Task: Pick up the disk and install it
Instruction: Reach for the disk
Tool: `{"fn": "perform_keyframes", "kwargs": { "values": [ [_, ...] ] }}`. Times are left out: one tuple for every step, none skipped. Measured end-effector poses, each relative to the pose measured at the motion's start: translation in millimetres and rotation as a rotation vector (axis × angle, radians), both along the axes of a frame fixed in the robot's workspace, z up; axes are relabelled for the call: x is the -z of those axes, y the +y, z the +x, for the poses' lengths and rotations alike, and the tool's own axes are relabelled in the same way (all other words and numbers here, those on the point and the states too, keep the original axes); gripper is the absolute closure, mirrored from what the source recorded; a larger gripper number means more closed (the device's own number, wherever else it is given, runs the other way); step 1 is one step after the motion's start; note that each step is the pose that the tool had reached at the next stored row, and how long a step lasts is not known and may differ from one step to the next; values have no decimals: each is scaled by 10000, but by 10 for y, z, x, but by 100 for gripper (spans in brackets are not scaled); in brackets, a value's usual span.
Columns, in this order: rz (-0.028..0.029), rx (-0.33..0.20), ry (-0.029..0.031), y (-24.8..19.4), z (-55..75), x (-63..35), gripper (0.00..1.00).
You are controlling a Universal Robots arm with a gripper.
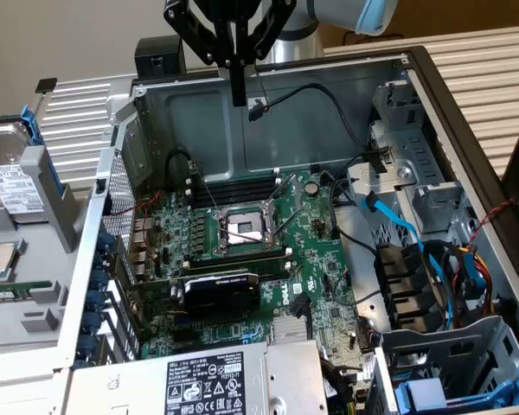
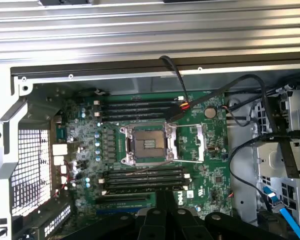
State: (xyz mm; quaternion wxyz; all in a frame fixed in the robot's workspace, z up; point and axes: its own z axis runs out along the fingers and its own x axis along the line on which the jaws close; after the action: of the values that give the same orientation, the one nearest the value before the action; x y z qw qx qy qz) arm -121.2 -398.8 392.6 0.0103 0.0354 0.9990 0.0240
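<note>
The robot arm's black gripper [image 1: 239,93], fingers pressed together on nothing, hangs over the open grey metal computer case [image 1: 199,121] and its green motherboard [image 1: 329,259]. The silver, white-labelled disk [image 1: 14,183] in its bright blue plastic carrier sits in a grey holder [image 1: 59,203] outside the case, at the exterior view's left.
</note>
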Motion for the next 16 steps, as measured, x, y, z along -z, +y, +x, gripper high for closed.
{"fn": "perform_keyframes", "kwargs": {
  "values": [
    [0,0,0,0,0,0,89],
    [0,0,0,0,0,0,89],
    [0,0,0,0,0,0,89],
    [0,-1,-1,0,-4,0,89],
    [0,0,-1,-1,-12,0,89],
    [1,-1,-1,0,-24,0,89],
    [0,0,-1,0,-36,0,89],
    [0,0,0,0,-50,0,89],
    [0,-1,0,1,-66,0,89],
    [0,0,0,3,-85,0,89],
    [0,0,0,6,-109,0,89],
    [0,0,0,12,-142,0,89],
    [-1,0,-1,19,-176,0,89],
    [-2,-1,-1,30,-207,1,89],
    [-5,0,0,42,-236,0,89],
    [-7,1,-1,58,-265,0,89]
  ]
}}
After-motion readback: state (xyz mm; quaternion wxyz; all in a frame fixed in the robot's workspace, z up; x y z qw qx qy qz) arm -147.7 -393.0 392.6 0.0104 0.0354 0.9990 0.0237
